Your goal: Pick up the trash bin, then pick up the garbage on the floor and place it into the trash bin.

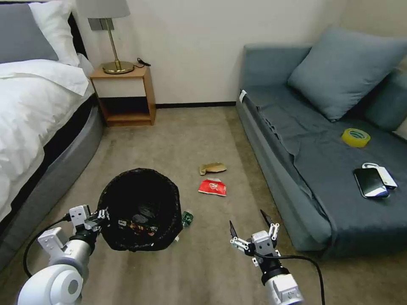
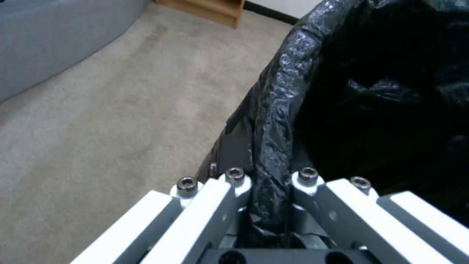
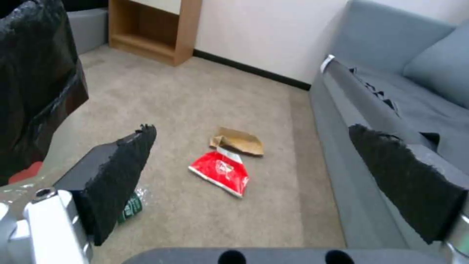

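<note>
The trash bin (image 1: 140, 203), round and lined with a crinkled black bag, hangs tilted toward me. My left gripper (image 1: 101, 215) is shut on its near-left rim; in the left wrist view the fingers (image 2: 234, 179) pinch the bag-covered rim (image 2: 273, 121). A colourful wrapper (image 1: 142, 228) lies inside the bin. On the carpet are a tan paper scrap (image 1: 213, 168) (image 3: 238, 141) and a red-and-white wrapper (image 1: 213, 187) (image 3: 220, 170). A green-labelled bottle (image 1: 187, 218) (image 3: 129, 207) peeks out beside the bin. My right gripper (image 1: 248, 220) hovers open, near of the wrappers, its pads (image 3: 122, 165) spread wide.
A bed (image 1: 34, 106) runs along the left, with a wooden nightstand (image 1: 123, 93) and lamp behind it. A grey sofa (image 1: 296, 140) on the right carries a yellow tape roll (image 1: 355, 137) and a black phone (image 1: 371, 182). Open carpet lies between them.
</note>
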Robot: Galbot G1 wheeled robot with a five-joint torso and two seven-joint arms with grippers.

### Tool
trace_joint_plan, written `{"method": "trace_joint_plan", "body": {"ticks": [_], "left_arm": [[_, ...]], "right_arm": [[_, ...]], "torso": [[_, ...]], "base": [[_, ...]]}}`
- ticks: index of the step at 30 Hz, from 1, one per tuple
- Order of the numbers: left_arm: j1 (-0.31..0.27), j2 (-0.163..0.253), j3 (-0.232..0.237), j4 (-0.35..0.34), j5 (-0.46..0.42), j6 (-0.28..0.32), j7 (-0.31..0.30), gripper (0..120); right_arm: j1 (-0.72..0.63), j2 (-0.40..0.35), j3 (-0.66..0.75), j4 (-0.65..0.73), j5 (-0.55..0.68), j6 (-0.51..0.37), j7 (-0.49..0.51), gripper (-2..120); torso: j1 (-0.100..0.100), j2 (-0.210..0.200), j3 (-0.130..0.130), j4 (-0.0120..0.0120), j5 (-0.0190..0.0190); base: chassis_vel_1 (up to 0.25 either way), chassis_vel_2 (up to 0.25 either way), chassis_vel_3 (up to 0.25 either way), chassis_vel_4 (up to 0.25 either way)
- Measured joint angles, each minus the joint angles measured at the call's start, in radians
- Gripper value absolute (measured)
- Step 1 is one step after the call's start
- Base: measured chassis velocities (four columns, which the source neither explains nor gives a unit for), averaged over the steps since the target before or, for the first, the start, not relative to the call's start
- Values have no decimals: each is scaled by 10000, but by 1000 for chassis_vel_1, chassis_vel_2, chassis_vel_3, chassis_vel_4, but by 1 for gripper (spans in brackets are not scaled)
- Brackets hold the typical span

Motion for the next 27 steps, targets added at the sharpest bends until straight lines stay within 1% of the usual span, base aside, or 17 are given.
{"method": "trace_joint_plan", "body": {"ticks": [13,27], "left_arm": [[-77,300,-278,168,-356,-6,39,4],[-101,367,-344,139,-412,2,40,4]], "right_arm": [[-41,197,-44,-83,-188,11,-82,100],[-6,245,-99,-159,-204,43,-73,100]], "torso": [[0,0,0,0,0],[0,0,0,0,0]], "base": [[-70,60,64,-60],[-87,86,85,-80]]}}
